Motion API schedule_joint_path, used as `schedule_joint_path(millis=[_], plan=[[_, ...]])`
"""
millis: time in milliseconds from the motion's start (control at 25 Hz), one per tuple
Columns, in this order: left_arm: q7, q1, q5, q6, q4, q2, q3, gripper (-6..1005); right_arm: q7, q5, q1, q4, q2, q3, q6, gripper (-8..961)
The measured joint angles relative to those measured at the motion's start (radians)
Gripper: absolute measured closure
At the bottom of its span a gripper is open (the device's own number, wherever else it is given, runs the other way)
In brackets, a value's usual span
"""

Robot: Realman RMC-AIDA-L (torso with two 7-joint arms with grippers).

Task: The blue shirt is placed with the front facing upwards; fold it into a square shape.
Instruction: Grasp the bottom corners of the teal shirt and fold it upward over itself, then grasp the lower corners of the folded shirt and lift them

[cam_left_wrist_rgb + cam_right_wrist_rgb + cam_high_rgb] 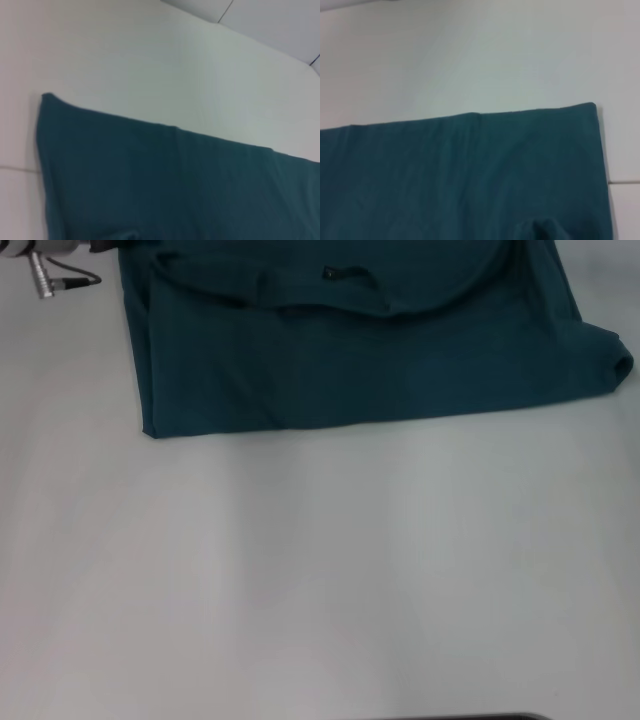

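Note:
The blue shirt (350,360) lies flat at the far side of the white table (320,570), running off the top of the head view. Its near edge is a straight folded line. A curved neckline with a small dark label (330,273) shows on top, and a bunched bit of cloth (615,360) sticks out at the right end. No lettering shows. The left wrist view shows a corner of the shirt (150,185), and the right wrist view shows another corner of the shirt (470,175). Neither gripper's fingers appear in any view.
A metal connector with a dark cable (45,280) on the left arm shows at the far left, beside the shirt's left edge. A dark strip (450,717) sits at the table's near edge. A thin seam (15,169) crosses the table surface beside the shirt.

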Motion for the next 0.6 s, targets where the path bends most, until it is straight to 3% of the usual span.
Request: schedule_joint_path(millis=[280, 440, 600], plan=[[-0.027, 0.075, -0.039, 0.103, -0.099, -0.002, -0.021, 483, -0.046, 0.113, -0.051, -0.086, -0.015, 0.038, -0.176, 449], [-0.021, 0.146, -0.116, 0.218, -0.195, -0.009, -0.051, 398, -0.194, 0.352, -0.163, -0.175, -0.006, 0.092, -0.356, 348], [-0.021, 0.233, -0.215, 0.295, -0.259, -0.013, -0.057, 383, -0.304, 0.522, -0.280, -0.194, -0.004, 0.121, -0.485, 275]])
